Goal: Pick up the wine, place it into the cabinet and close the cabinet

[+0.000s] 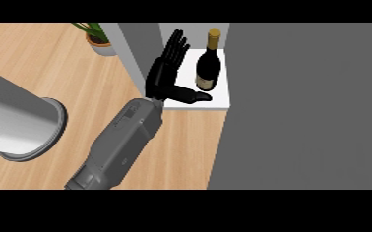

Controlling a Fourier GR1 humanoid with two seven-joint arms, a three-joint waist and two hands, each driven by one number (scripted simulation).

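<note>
The wine (208,69) stands upright on the white cabinet shelf (218,101), so the placing step appears done. Just beside its left flank is a hand (164,73), released, fingers straight and thumb extended below the bottle's base; which arm it belongs to cannot be told. The grey cabinet door (298,108) fills the right of the view, not yet swung over the opening. Closing remains. A potted plant (98,39) sits on the floor.
</note>
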